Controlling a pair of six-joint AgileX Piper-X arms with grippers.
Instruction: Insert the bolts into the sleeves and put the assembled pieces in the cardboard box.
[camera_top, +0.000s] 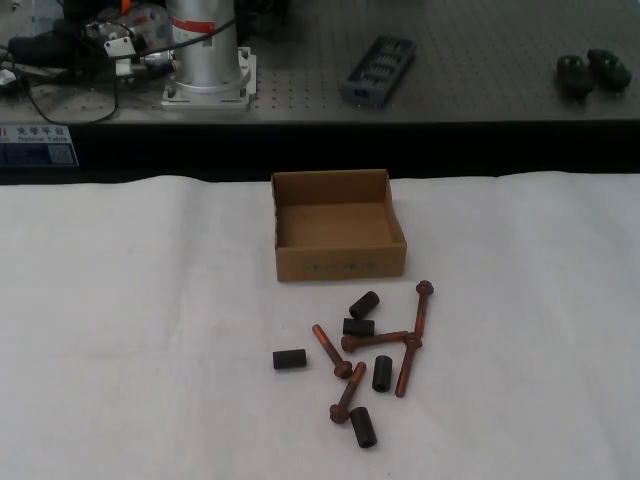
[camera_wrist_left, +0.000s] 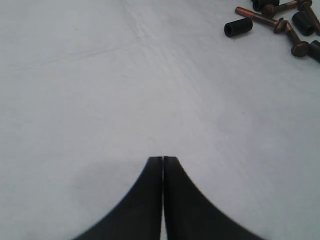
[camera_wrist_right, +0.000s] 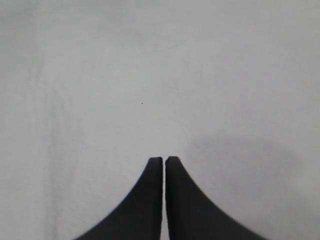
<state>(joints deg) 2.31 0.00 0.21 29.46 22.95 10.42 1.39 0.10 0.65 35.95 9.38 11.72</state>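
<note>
Coppery metal bolts (camera_top: 329, 350) and black cylindrical sleeves (camera_top: 289, 359) lie loose beside the open brown cardboard box (camera_top: 340, 266); left hand (camera_wrist_left: 163, 159) and right hand (camera_wrist_right: 164, 159) clenched empty.

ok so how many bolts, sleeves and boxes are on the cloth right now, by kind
bolts: 5
sleeves: 5
cardboard box: 1
total: 11
</note>
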